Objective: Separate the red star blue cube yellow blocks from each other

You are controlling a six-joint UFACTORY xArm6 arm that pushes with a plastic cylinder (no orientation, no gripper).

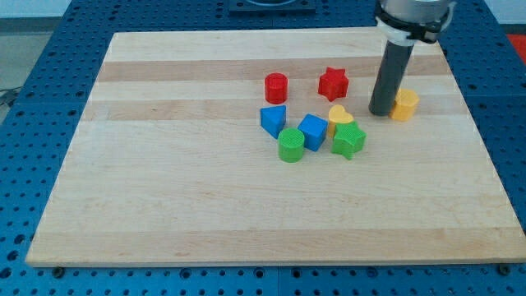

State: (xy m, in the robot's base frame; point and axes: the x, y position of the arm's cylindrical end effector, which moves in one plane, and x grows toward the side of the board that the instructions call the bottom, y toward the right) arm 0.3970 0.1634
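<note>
The red star lies in the upper middle of the board. The blue cube sits below it, between a green cylinder and a green star. A yellow heart-shaped block touches the green star's top and stands close to the blue cube. A yellow hexagonal block lies at the right. My tip rests on the board right against the yellow hexagonal block's left side, to the right of the red star and the yellow heart.
A red cylinder stands left of the red star. A blue triangular block lies left of the blue cube. The wooden board sits on a blue perforated table.
</note>
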